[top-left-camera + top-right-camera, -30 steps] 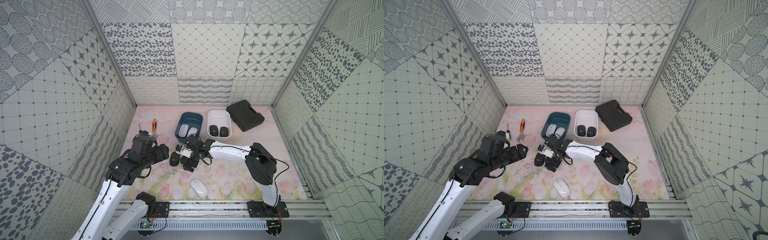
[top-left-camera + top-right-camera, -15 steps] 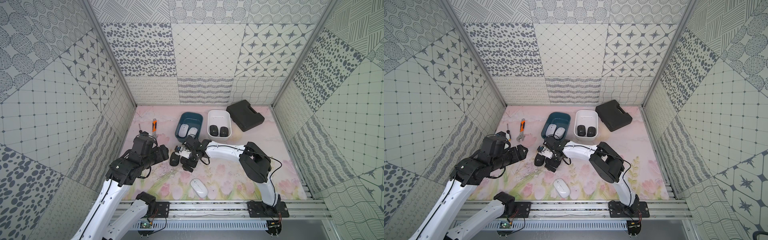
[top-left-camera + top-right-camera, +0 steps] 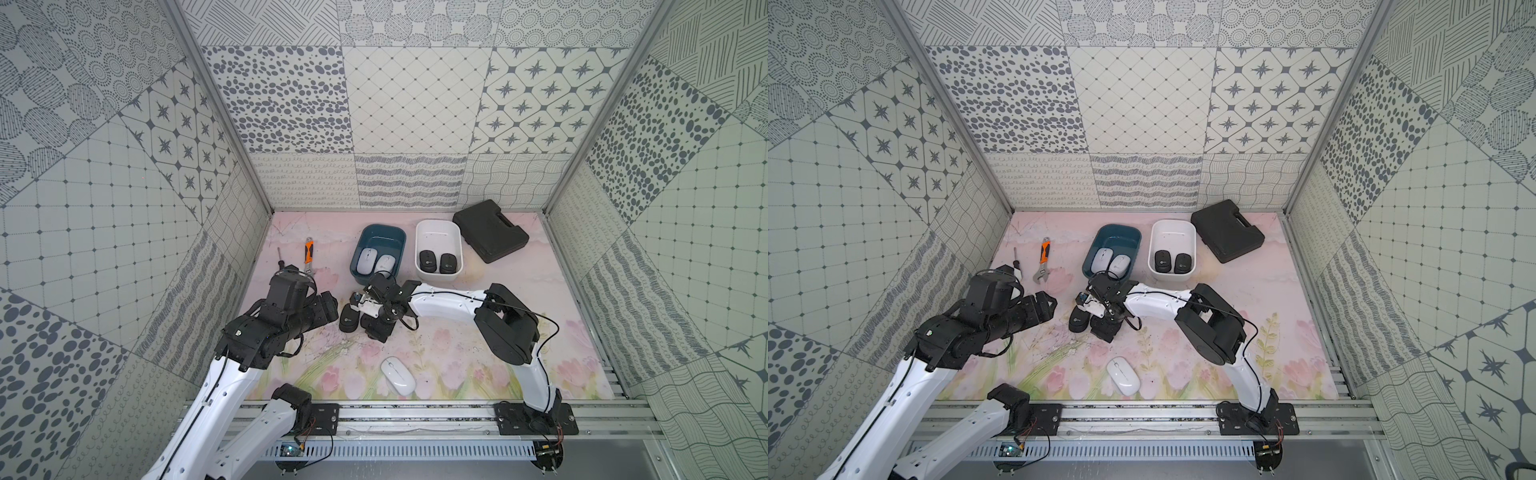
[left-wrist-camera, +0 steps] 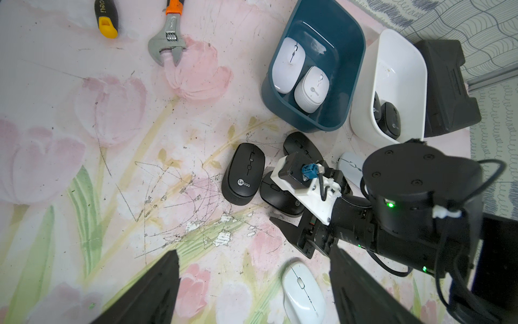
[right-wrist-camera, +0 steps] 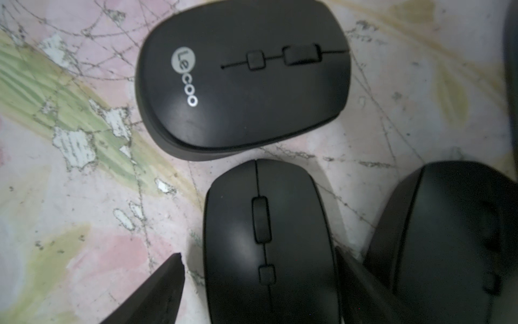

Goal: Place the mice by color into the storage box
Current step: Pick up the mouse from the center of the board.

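Note:
Three black mice lie clustered mid-table. The one with the logo [image 3: 348,318] [image 5: 244,81] lies free. My right gripper [image 5: 258,251] [image 3: 377,326] is low over the middle black mouse [image 5: 263,238]. It stands open astride that mouse, one finger at its side and a small gap at the other. A third black mouse [image 5: 448,238] lies beside it. One white mouse [image 3: 398,376] [image 4: 302,291] lies near the front. Another white mouse [image 4: 351,165] is partly hidden behind the right arm. My left gripper [image 4: 253,249] [image 3: 328,309] hangs open and empty left of the cluster.
The blue box [image 3: 378,232] holds two white mice. The white box [image 3: 438,226] holds two black mice. A black case [image 3: 490,230] lies at the back right. An orange-handled wrench [image 3: 308,253] and a screwdriver [image 3: 281,257] lie at the back left.
My right gripper's jaws have narrowed around the middle black mouse and the right arm's elbow has shifted slightly left. The left arm has barely moved.

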